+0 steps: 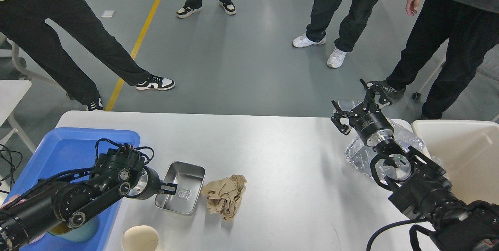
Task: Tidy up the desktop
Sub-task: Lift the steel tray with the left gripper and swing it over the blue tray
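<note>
One desktop [273, 145], white-grey, rounded corners, filling the lower middle of the head view. Grey floor beyond it with one yellow line [142, 36].

Four people stand past the far edge, seen only from the waist or legs down.

One cream bin [464, 153] at the desktop's right end. One blue tray [58, 149] on the left end, partly under the left arm. One small white side table [11, 95] at the far left edge of the view, apart from the desktop.

One clear crinkled plastic bag [409, 134] at the right end of the desktop, largely hidden behind the right arm.

One steel tray [183, 186], shallow and rectangular, lying front-left of centre on the desktop. One crumpled brown paper [226, 196] just right of it, near or touching its rim; cannot tell which. One cream cup [140, 239], cut off by the lower edge of the view.

Two grippers. Left gripper [169, 189]: fingers closed on the steel tray's left rim, low over the desktop. Right gripper [360, 101]: fingers spread wide, holding nothing, raised over the desktop's far right edge, above the plastic bag.
</note>
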`<state>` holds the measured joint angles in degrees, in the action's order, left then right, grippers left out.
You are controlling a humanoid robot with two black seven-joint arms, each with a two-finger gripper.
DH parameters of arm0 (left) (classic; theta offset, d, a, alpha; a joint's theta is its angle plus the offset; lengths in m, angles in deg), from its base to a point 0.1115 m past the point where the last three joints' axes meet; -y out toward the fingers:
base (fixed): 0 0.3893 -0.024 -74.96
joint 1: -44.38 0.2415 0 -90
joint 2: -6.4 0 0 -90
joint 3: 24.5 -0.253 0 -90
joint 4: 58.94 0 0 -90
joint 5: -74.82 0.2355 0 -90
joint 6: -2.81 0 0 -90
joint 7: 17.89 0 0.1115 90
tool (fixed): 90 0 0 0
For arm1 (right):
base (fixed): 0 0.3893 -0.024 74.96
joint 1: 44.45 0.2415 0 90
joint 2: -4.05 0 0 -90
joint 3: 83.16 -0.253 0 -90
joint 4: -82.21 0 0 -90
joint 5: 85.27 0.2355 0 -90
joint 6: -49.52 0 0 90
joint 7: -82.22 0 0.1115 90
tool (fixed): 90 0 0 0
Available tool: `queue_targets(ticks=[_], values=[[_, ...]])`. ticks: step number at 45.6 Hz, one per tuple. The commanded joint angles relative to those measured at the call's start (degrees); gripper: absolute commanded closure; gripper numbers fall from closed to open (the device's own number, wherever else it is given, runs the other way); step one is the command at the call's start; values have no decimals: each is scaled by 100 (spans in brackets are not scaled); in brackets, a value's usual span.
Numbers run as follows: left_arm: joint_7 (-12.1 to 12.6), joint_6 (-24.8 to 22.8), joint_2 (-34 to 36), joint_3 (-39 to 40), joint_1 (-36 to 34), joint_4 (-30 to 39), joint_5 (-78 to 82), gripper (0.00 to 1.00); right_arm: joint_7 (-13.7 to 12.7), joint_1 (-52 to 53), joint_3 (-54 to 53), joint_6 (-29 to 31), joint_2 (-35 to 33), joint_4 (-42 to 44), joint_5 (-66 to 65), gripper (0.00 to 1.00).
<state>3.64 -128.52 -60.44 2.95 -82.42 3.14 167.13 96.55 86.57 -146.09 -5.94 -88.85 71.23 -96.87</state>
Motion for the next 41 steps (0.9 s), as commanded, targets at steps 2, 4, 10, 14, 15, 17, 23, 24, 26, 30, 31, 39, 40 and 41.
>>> queue_targets(ticks=[2,4,10,14,15,17,23,24,26,30,31,39,40,41], values=[[192,-997,460,488,-537,865,-616,100,-1,11,0,-1,0,0,0,0],[429,-1366,724,673,-704,1181,-915,100,-1,11,0,-1,0,0,0,0],[633,-1366,1497,1077,-1714,1842,-1926,100,-10,20,0,-1,-9,0,0,0],[633,-1366,1849,1052,-2663,1851,-2576,100,-10,38,0,-10,-9,0,0,0],[633,-1366,1902,1016,-2891,1842,-2708,100,-10,38,9,-10,-9,0,0,0],[633,-1366,1999,999,-3261,1798,-2920,100,-10,46,0,-10,0,0,0,0],[633,-1366,2158,1007,-3676,1614,-3096,100,-10,64,0,-27,26,0,0,0],[633,-1366,2166,1007,-3737,1605,-3105,100,-1,64,0,-36,35,0,0,0],[624,-1366,2175,1007,-3781,1614,-3105,100,-10,73,0,-36,44,0,0,0],[633,-1366,2184,1007,-3790,1614,-3105,100,-10,82,0,-36,53,0,0,0],[633,-1366,2193,1007,-3782,1614,-3105,100,-10,82,0,-36,53,0,0,0],[633,-1366,2202,1007,-3720,1614,-3087,100,-10,90,9,-36,44,0,0,0],[641,-1366,2193,1007,-3711,1614,-3079,100,-10,82,9,-36,35,0,0,0],[641,-1366,2193,1007,-3711,1614,-3070,100,-10,82,9,-36,35,0,0,0]])
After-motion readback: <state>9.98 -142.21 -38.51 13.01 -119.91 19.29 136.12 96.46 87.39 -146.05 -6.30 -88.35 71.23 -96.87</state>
